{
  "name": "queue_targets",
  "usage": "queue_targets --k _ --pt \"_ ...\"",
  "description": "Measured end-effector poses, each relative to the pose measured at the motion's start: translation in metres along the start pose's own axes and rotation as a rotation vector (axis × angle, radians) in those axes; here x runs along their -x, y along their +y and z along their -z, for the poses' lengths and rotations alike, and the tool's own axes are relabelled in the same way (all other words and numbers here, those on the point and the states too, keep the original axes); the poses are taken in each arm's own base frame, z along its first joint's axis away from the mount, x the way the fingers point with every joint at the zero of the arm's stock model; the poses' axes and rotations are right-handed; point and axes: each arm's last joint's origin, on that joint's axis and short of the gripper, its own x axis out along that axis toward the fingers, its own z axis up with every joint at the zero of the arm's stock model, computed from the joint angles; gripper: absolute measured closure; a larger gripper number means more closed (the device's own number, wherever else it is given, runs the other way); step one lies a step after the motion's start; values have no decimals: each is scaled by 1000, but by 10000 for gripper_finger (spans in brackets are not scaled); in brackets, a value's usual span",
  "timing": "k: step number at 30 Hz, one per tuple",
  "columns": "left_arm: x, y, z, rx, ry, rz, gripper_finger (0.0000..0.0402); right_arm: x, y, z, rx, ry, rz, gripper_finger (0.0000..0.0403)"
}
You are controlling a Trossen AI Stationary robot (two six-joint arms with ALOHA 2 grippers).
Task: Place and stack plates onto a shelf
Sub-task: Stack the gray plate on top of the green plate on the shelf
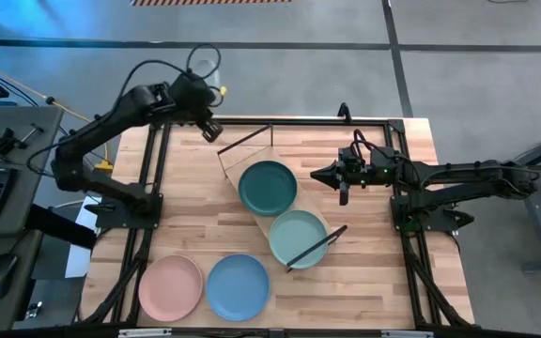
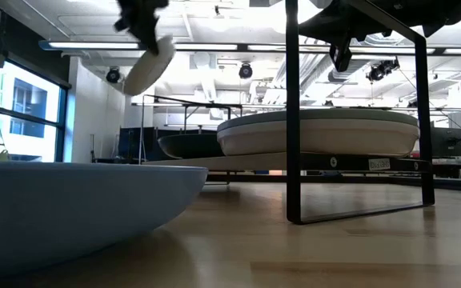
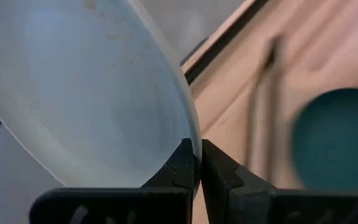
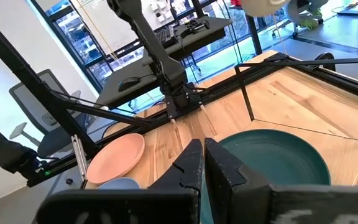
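White plate (image 3: 86, 93): round, shallow, matte, faintly speckled; held tilted in the air beyond the shelf's (image 1: 234, 167) far end
Left hand (image 3: 199, 163): clamped on its rim
Right hand (image 1: 319, 174): closed, empty, beside shelf
Hidden: plate's far edge cut off

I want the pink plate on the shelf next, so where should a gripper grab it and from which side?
Grip the pink plate by its rim, fingers pinching over the raised edge. It lies flat on the table, and the blue plate crowds its right side, so the outer left or far edge looks freest. The left gripper holds a white plate by the rim the same way.
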Motion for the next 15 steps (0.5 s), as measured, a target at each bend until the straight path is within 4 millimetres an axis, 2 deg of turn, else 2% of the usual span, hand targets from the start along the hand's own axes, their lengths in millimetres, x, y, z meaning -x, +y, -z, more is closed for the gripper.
queue_targets --k 4,7,12,15 --pt "23 -38 -17 -105 -95 99 401 0 0 0 0 0 0 403" --pt "31 -74 -23 -226 -125 182 401 0 0 0 0 0 0 403" --pt "35 -140 -22 -523 -170 213 401 0 0 0 0 0 0 403" --pt "28 -172 -17 -675 -193 220 401 0 0 0 0 2 1 403"
